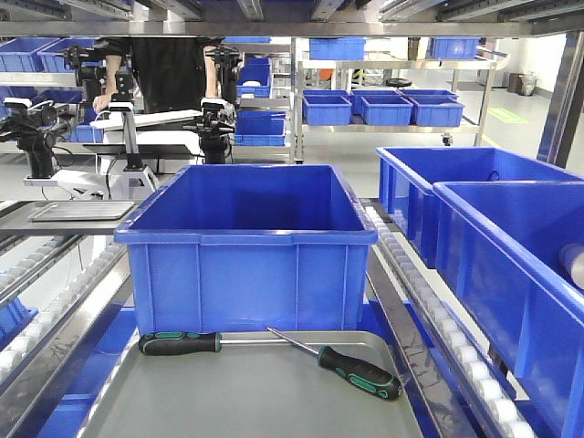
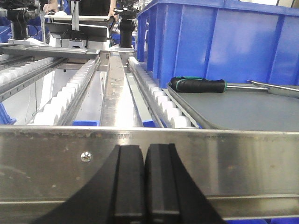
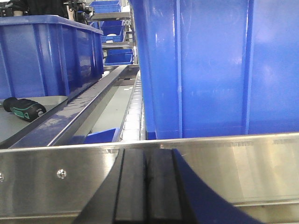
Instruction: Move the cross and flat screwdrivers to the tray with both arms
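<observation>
the big blue bin (image 1: 246, 246) fills the far middle of the worktop (image 2: 112, 93), so the grey tray (image 1: 255, 392) sits at the near edge. both screwdrivers already lie on it: one (image 1: 180, 342) against the bin, the other (image 1: 351, 367) slanting right. the left gripper (image 2: 144, 182) and right gripper (image 3: 147, 184) hang low behind the front rail, jaws pressed together, empty.

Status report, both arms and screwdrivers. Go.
Left gripper shut, empty. Right gripper shut, empty. Both screwdrivers, left one and right one, lying on the grey tray. Blue bin behind tray; nothing blocking.
</observation>
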Controlling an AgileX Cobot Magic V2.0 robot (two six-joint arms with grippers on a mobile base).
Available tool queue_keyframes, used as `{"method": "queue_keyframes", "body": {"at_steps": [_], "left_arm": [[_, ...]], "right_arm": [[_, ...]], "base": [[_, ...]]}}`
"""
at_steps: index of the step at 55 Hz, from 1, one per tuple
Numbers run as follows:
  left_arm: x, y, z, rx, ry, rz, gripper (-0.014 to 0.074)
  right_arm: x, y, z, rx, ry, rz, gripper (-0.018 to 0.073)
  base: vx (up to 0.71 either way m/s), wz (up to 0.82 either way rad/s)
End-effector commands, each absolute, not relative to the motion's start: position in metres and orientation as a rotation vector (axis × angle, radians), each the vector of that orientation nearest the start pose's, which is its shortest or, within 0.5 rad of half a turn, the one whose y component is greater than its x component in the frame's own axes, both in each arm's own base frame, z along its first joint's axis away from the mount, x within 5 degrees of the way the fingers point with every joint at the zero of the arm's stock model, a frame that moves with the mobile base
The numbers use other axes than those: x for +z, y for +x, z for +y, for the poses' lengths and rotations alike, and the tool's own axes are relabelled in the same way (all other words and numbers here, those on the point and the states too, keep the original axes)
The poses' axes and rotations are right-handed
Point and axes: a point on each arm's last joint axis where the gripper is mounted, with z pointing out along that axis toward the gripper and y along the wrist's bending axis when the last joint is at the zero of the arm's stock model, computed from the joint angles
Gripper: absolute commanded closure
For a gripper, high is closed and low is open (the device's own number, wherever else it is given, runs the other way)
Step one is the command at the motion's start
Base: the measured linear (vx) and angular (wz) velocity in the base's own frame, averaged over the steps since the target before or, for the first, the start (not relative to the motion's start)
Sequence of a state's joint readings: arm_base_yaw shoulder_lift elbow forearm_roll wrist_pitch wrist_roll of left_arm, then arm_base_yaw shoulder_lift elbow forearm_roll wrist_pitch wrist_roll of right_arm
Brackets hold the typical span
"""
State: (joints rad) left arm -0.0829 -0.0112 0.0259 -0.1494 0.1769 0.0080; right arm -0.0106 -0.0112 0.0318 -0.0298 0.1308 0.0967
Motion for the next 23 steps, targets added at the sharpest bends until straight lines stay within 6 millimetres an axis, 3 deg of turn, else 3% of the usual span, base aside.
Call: {"method": "queue_keyframes", "body": {"at_steps": [1, 23], "left_arm": [[0.2049, 0.055, -0.0058, -0.195, -0.044, 1.567, 0.0602], [0.2049, 0.055, -0.0058, -0.195, -0.044, 1.567, 0.0602]], "right_arm": [[0.1963, 0.0573, -0.0011, 0.031, 0.06, 1.562, 0.0569], [0.1963, 0.0573, -0.0011, 0.031, 0.06, 1.562, 0.0569]], "base": [[0.0, 0.0], [0.0, 0.0]]}}
